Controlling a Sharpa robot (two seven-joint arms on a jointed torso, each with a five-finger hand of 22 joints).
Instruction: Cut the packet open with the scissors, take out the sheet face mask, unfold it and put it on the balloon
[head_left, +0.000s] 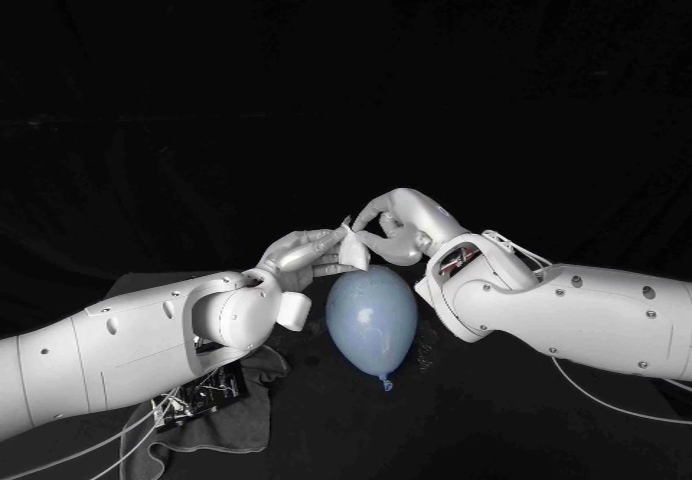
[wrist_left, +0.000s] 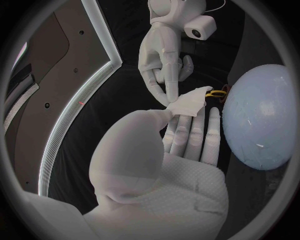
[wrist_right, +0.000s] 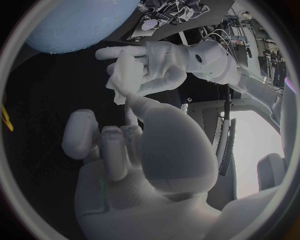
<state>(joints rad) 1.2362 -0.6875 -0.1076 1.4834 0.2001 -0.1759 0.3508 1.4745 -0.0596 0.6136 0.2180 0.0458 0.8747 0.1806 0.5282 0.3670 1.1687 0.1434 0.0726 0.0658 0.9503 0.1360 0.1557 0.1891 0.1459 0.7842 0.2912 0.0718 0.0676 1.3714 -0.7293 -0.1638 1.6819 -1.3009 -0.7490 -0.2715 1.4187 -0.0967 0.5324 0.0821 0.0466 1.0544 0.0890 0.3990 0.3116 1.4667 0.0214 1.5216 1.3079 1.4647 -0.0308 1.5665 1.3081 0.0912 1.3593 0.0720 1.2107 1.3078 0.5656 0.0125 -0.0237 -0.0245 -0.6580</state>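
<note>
A folded white sheet mask hangs between my two hands, just above the pale blue balloon that lies on the black table. My left hand holds the mask's upper corner against its fingers with the thumb. My right hand comes down from above and pinches the mask's upper edge with its fingertips. In the left wrist view the mask lies on my left hand, with the right hand pointing down at its corner and the balloon beside them. The right wrist view shows the mask in the left hand.
A dark cloth with cables lies under my left forearm at the table's front left. The scissors' yellow handle shows on the table between the hands and the balloon. The balloon's knot points toward me.
</note>
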